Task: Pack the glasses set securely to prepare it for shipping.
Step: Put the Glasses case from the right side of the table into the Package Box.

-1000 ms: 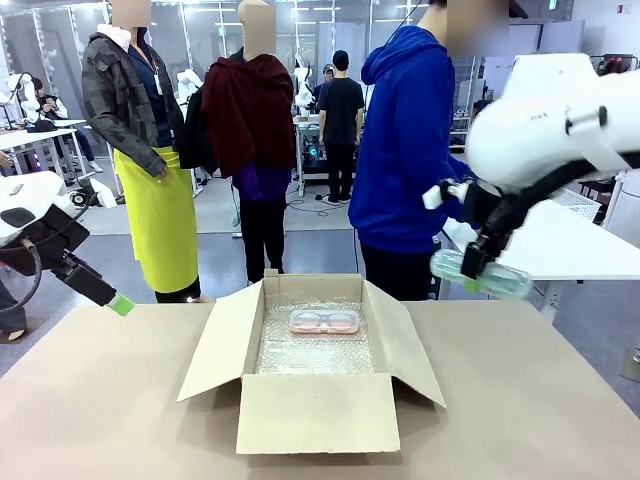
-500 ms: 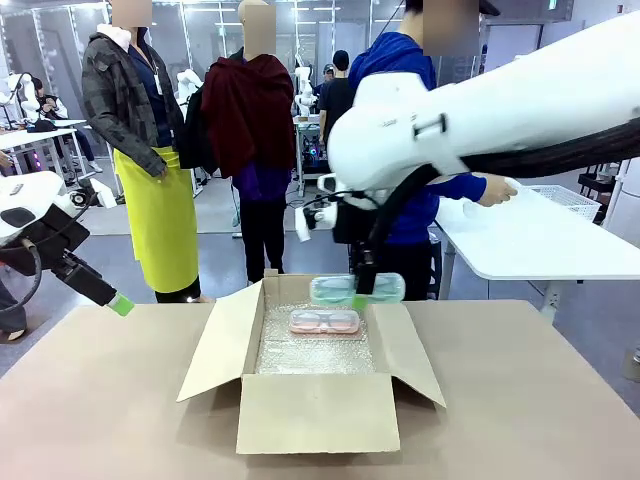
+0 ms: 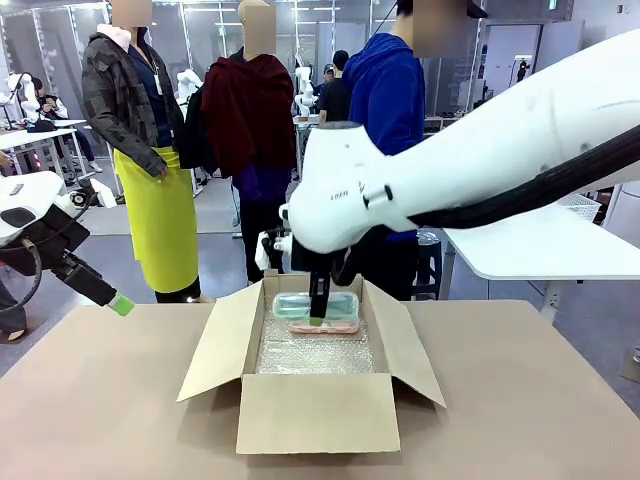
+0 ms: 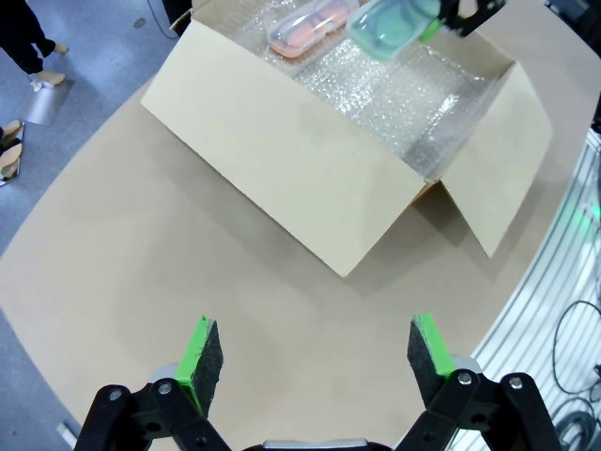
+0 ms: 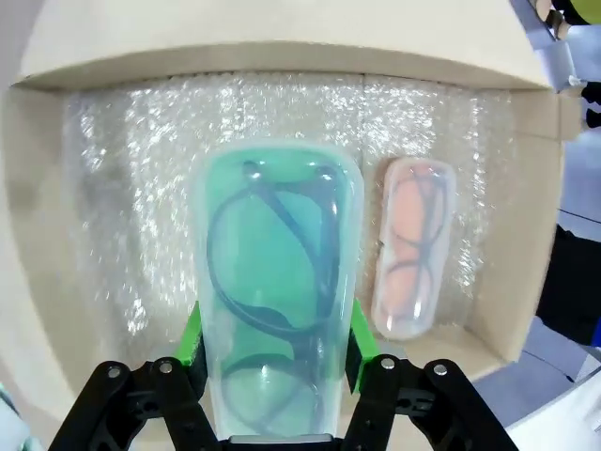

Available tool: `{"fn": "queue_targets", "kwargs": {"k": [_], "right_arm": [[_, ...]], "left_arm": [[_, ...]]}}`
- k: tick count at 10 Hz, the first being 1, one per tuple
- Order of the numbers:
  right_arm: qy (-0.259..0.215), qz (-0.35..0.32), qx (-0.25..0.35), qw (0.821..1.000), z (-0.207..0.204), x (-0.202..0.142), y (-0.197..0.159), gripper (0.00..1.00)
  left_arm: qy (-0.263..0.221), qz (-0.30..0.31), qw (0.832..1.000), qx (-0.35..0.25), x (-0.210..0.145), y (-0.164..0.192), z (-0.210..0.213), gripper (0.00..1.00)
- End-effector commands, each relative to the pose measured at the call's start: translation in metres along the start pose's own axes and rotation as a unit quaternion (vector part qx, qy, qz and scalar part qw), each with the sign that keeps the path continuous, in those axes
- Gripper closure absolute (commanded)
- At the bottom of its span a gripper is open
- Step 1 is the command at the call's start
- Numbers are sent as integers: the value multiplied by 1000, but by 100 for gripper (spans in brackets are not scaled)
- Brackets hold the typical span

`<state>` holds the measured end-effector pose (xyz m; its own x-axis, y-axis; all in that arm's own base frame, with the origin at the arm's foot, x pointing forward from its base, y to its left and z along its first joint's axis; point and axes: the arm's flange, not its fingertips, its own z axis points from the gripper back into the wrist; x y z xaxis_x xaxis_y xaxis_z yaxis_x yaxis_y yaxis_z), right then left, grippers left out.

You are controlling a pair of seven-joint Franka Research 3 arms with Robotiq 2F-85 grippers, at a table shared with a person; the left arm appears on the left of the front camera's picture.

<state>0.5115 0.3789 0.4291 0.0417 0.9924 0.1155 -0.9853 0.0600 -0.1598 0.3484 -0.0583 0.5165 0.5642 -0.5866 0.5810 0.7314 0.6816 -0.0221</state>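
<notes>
1. The right fingers [image 5: 192, 346] are pressed onto the two long sides of the mint-green case [image 5: 277, 272], which is pinched near its middle.
2. The mint-green case is held level within the open top of the cardboard box [image 3: 315, 410], over the bubble wrap [image 5: 122, 188] that lines it. The case does not touch the lining.
3. The pink case [image 5: 413, 249] is seen lying flat on the lining by the box's far wall, just beside the held case and parallel to it.
4. The left fingers [image 4: 205, 362] are spread wide with nothing between them. They are kept well off the box's left side, above the bench [image 3: 520, 400].
5. The box's flaps [image 3: 215, 340] are folded outward, so the box is open.
6. The task is judged to be partly done: one case is placed and the second has been brought into the box but is not yet released. What is judged to be left is setting the second case down, covering both cases and closing the flaps.
</notes>
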Motion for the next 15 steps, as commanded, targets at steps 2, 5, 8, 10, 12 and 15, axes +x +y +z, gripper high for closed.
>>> {"fn": "queue_targets", "kwargs": {"k": [2,5,8,10,12,15], "right_arm": [[2,1,20,1000,-61,-16,6,67],[-7,-9,42,999,-79,-28,-1,67],[-1,-8,45,999,-80,-28,-3,0],[-2,-18,42,999,-80,-26,-5,0],[17,-17,34,999,-73,-25,-3,0],[-1,-17,38,999,-81,-25,-6,0]], "left_arm": [[-6,-2,1000,-5,0,1,1,0],[-6,-2,1000,-5,0,1,1,0],[-6,-2,1000,-5,0,1,1,0],[-6,-2,1000,-5,0,1,1,0],[-6,-2,1000,-5,0,1,1,0],[-6,-2,1000,-5,0,1,1,0]]}}
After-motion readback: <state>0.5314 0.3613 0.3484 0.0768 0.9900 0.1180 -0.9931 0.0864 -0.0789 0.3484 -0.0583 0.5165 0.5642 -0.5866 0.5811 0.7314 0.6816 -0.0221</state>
